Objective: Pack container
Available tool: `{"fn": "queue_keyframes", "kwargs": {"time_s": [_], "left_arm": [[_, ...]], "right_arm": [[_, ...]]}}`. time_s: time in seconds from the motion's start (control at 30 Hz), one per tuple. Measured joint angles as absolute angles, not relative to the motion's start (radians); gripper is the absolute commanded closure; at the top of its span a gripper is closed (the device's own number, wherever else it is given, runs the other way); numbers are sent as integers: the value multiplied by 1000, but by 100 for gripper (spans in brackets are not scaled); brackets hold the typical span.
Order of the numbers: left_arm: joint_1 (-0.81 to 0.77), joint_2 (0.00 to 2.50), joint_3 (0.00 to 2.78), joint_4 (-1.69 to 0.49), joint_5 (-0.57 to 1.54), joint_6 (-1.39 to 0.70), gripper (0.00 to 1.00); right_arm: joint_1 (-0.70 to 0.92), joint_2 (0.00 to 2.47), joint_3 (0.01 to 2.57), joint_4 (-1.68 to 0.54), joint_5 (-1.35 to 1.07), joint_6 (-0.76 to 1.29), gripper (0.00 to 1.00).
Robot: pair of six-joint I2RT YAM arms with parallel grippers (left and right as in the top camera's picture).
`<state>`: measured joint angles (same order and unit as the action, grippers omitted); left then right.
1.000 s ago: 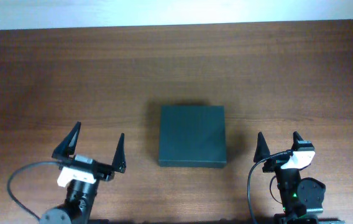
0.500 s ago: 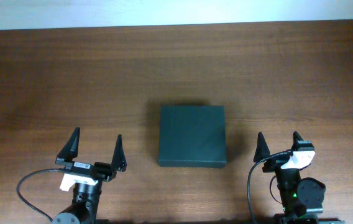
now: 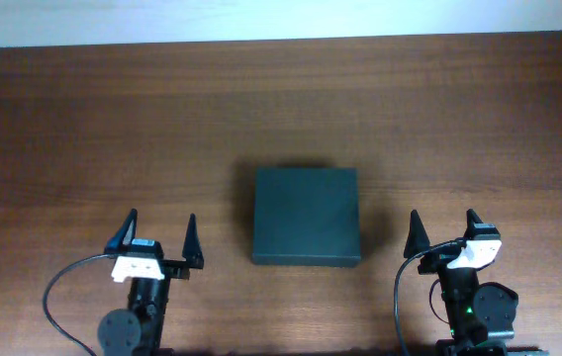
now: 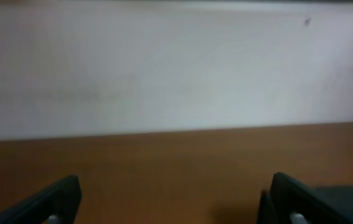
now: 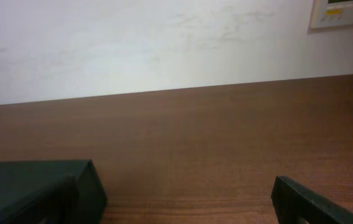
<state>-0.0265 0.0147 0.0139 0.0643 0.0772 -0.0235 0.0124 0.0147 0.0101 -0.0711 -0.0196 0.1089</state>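
The table (image 3: 113, 119) is reddish-brown wood with a fine straight grain, smooth and softly sheened. The container (image 3: 307, 216) on it has a dark green-black matt skin, even and smooth, like coated card. On either side of the container, the left gripper (image 3: 160, 218) and right gripper (image 3: 442, 214) look like matt black plastic, each backed by a white plastic block (image 3: 135, 265). Beyond the container, the wall (image 5: 133, 43) is matt white and faintly scuffed.
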Motion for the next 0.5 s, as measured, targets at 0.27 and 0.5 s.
{"fn": "queue_keyframes", "kwargs": {"time_s": [0.27, 0.5], "left_arm": [[-27, 14, 11, -70, 62, -20, 1], [-27, 14, 11, -71, 59, -19, 1]], "right_arm": [[12, 15, 10, -71, -20, 109, 1], [12, 15, 10, -72, -20, 109, 1]]}}
